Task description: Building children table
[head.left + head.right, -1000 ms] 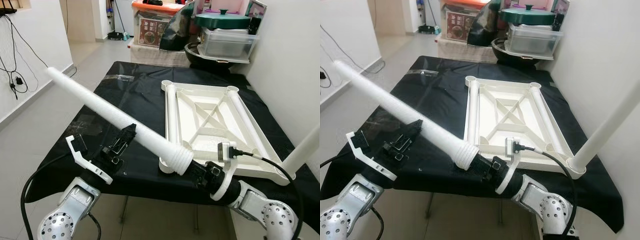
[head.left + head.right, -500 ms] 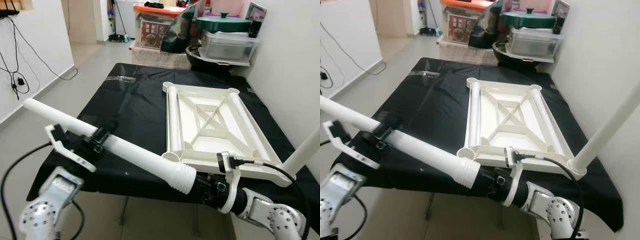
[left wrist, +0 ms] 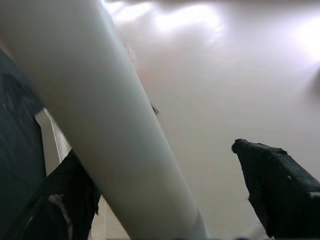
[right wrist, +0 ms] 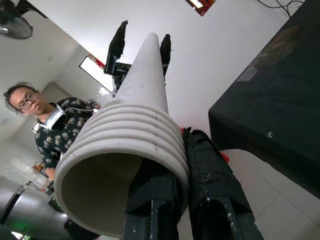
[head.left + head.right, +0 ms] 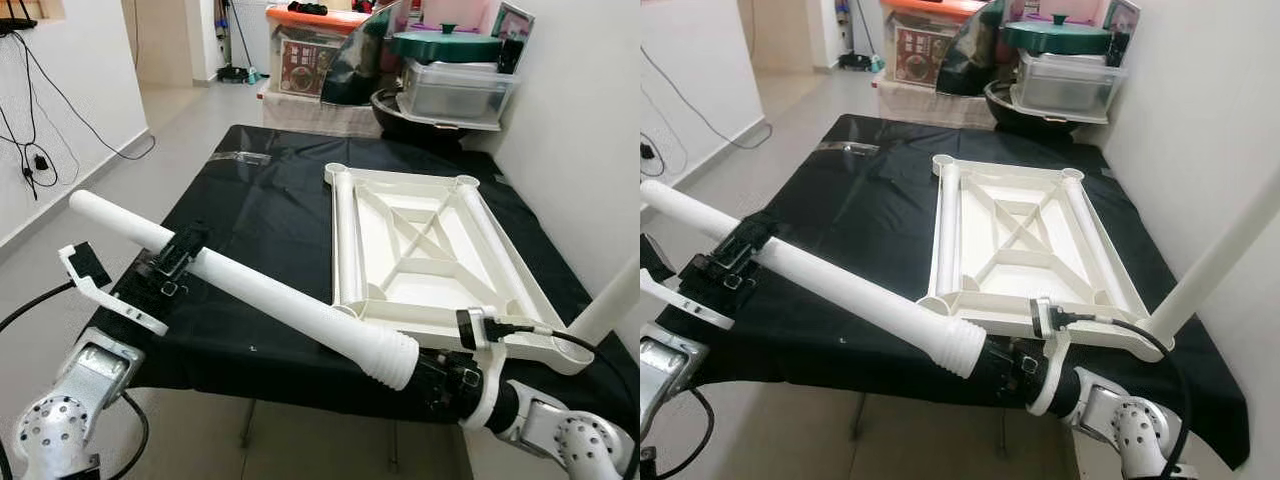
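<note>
Carrying white table leg [image 5: 270, 300] over near table edge, beside tabletop [image 5: 430, 250] | right gripper [image 5: 432, 372] clamped on ribbed end | left gripper [image 5: 165, 270] open around shaft | judged light, stiff, slippery; ribs are best gripped.

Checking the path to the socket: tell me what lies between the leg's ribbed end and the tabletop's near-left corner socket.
In the left eye view, nothing solid: the ribbed end hangs just off the near edge, with only black cloth and air before the socket of the tabletop.
</note>
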Controlling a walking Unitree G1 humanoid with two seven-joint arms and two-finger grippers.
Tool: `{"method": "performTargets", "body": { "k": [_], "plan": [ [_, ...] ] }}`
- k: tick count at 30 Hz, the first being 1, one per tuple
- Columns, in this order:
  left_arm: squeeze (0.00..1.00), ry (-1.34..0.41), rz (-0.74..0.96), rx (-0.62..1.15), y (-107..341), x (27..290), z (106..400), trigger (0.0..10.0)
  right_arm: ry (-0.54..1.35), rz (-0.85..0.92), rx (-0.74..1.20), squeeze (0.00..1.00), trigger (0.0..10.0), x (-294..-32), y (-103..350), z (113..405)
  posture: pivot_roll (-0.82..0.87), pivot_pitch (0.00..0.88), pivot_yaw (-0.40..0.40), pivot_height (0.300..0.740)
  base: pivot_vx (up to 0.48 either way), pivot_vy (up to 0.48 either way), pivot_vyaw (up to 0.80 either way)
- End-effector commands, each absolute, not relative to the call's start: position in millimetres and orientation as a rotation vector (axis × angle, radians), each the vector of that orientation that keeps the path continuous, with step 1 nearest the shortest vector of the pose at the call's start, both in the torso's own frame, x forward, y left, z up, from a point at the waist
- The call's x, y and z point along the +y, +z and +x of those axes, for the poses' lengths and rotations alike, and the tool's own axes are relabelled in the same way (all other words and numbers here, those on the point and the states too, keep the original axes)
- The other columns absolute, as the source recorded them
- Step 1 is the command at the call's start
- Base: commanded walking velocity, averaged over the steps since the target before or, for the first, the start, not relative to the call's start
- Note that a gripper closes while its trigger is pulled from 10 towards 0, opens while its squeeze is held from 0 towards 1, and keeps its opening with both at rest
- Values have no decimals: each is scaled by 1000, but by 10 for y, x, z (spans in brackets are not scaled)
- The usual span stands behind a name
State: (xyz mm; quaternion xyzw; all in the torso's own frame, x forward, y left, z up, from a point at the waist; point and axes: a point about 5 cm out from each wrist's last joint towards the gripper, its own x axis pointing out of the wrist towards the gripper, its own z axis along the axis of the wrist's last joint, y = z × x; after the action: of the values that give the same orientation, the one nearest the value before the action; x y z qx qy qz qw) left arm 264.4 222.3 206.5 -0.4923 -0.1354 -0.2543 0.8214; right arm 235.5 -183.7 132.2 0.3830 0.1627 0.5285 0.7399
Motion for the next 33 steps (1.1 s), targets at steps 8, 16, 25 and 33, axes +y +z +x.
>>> {"method": "performTargets", "body": {
  "k": [8,16,25,33],
  "plan": [
    [0,-691,-1078,-290,2183,2095,2629,10000,1155,747,456,0,0,-1850,1194,2310,55,0,-65,740,0,0,0],
    [0,-896,-1107,-208,2197,1815,2559,10000,1224,712,480,0,0,-1761,1170,2320,51,0,-62,740,0,0,0],
    [0,-911,-1118,-201,2170,1792,2564,0,1235,698,488,0,0,-1773,1137,2340,57,0,-72,740,0,0,0],
    [0,-935,-1105,-270,2247,1917,2538,0,1247,685,494,0,0,-1771,1110,2321,57,0,-74,740,0,0,0]
  ]
}}
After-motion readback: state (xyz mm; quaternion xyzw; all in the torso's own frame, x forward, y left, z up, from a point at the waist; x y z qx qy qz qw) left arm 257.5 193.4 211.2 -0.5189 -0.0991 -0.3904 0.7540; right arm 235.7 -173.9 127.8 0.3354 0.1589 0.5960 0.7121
